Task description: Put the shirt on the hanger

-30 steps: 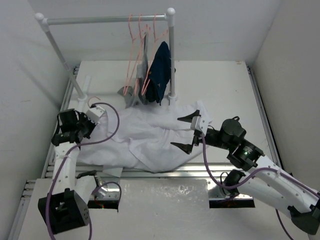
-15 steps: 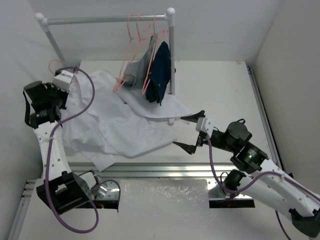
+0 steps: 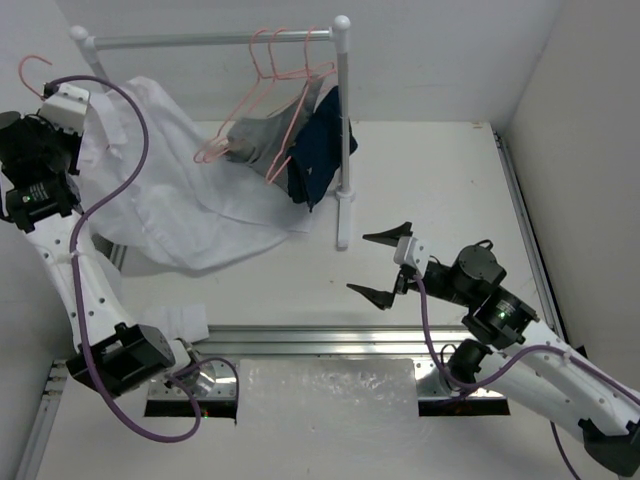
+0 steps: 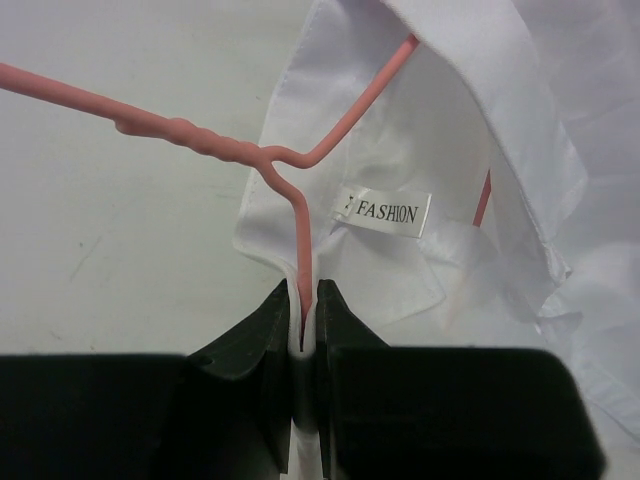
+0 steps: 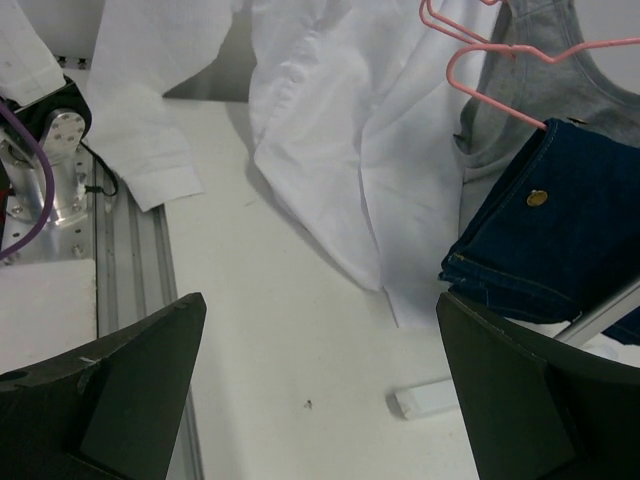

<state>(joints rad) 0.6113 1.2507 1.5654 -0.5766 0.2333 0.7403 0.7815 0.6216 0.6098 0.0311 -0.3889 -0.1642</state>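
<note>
Having been lifted off the table (image 3: 430, 170) toward its far-left corner, the shirt (image 3: 200, 215) is seen draped from the hanger (image 4: 205, 143), which is pinched in the closed left gripper (image 4: 305, 292), the right gripper (image 3: 385, 265) being held wide open and empty, so the task is judged nearly done.

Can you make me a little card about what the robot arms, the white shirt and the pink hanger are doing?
left gripper: shut on the wire of the hanger, held high at the far left
hanger: pink wire, running inside the shirt's collar
shirt: white, hanging from the hanger, lower edge down at the table
right gripper: open, holding nothing, above the table
rail: white, with a grey garment and a navy garment hanging on it
</note>
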